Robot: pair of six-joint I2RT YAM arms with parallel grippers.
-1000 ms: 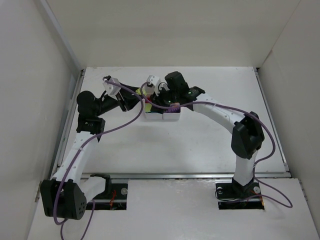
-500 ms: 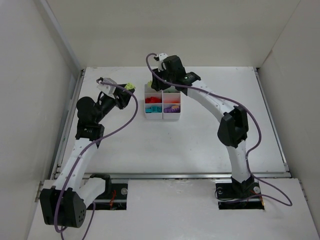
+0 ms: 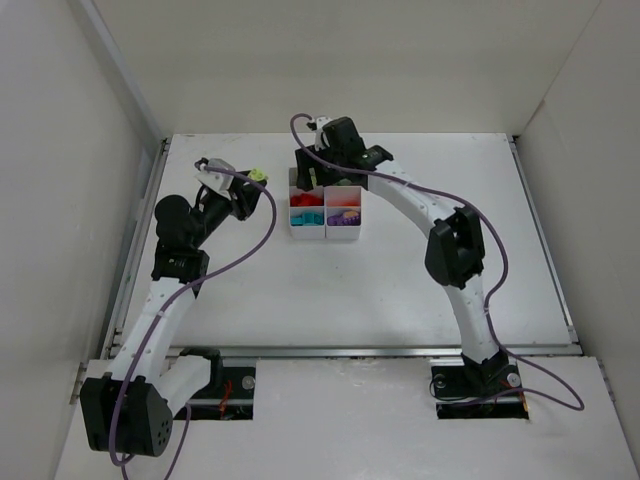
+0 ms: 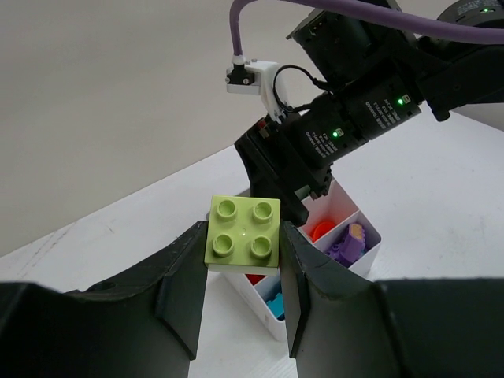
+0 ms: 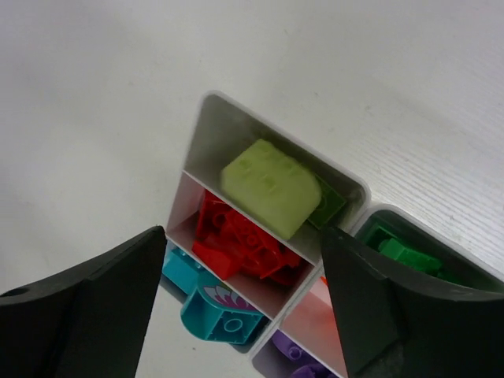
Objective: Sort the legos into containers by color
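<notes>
Honestly, left gripper (image 4: 244,250) pinches a lime brick (image 4: 244,233); right gripper (image 5: 242,240) hangs spread with the box (image 5: 206,118) below, so I risk clashing arms going in now.

Bricks (image 5: 268,187) fill seemingly every box (image 5: 219,132) compartment.

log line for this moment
left gripper: shut on yellow-green brick | right gripper: open over organiser box | end compartment: loose yellow-green brick

Yellow-green brick (image 4: 244,234), white box (image 5: 216,138) with red bricks (image 5: 236,236), teal brick (image 5: 216,319), green bricks (image 5: 402,253).
</notes>
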